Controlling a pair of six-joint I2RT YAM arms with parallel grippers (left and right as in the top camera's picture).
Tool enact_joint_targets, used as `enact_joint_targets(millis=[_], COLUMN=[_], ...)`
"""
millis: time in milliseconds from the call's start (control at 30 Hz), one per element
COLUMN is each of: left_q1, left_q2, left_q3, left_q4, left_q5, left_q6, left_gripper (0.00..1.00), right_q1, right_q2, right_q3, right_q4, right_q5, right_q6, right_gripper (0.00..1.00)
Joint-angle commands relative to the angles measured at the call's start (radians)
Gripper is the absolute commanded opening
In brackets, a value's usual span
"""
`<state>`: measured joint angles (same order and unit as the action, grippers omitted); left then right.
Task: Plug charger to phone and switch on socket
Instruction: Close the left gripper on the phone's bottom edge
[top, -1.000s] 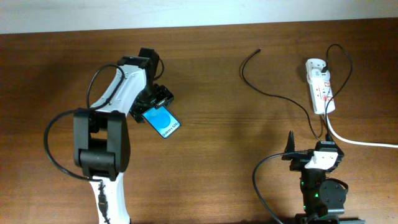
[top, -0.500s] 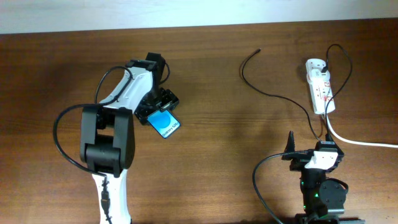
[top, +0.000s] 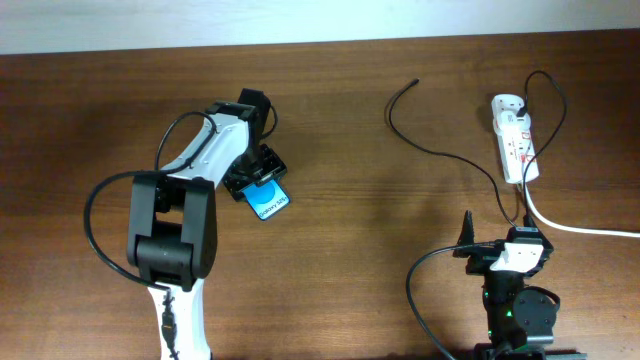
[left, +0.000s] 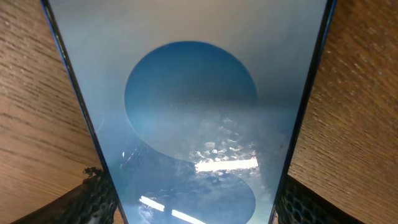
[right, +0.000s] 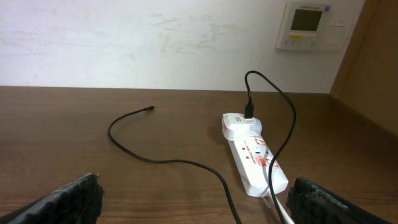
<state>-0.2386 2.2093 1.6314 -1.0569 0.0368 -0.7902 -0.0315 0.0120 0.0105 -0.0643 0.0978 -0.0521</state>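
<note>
Brown wood covers the whole table (top: 330, 230), and a white wall stands behind it.

On the left side of the table, the left gripper (top: 255, 172) is grasping the phone (top: 267, 198). One finger sits on each long side of it, and the netted pads (left: 93, 196) press against its dark edges. The phone's blue screen faces up, with a darker blue circle on it. From above, the phone lies on a slant. One end is tucked under the gripper, and the free end points toward the near right of the table. I cannot tell if the phone rests on the wood or is lifted a little.

Over on the right is the charger (right: 155, 160), far from the phone. Its thin black cable snakes across the wood. The small plug tip (top: 415, 82) lies loose near the far edge and points to the right. The cable's other end loops up into the white adapter block (right: 239, 124).

That block sits in the far end of the socket (top: 517, 145). The socket is long and white with red marks, and it runs from far to near. A thick white cord (top: 570, 225) leaves its near end and goes off to the right.

At the near edge sits the right gripper (right: 196, 186), with its fingers spread wide and nothing between them.
</note>
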Motion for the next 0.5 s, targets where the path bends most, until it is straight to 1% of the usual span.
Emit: enact_joint_targets(millis=[0, 67, 100, 133, 467], left_q1=[0.005, 0.005, 0.006, 0.006, 0.005], left_q2=[0.087, 0.087, 0.087, 0.087, 0.087], left_q3=[-0.068, -0.068, -0.068, -0.068, -0.079], left_q4=[-0.016, -0.016, -0.016, -0.016, 0.093], left_q5=[-0.184, -0.194, -0.196, -0.196, -0.198], left_q6=[0.064, 0.102, 0.112, 0.111, 0.11], left_gripper=[0.71, 0.7, 0.81, 0.99, 0.99], right_q1=[0.006, 0.006, 0.006, 0.006, 0.006], right_q2=[-0.006, -0.006, -0.006, -0.006, -0.006], right_q3=[-0.005, -0.005, -0.005, -0.005, -0.005], right_q4=[-0.007, -0.007, -0.007, -0.007, -0.007], right_q5=[0.015, 0.016, 0.015, 0.016, 0.016], right_q6=[0.008, 0.008, 0.008, 0.008, 0.008], right_gripper=[0.99, 0.99, 0.99, 0.99, 0.99])
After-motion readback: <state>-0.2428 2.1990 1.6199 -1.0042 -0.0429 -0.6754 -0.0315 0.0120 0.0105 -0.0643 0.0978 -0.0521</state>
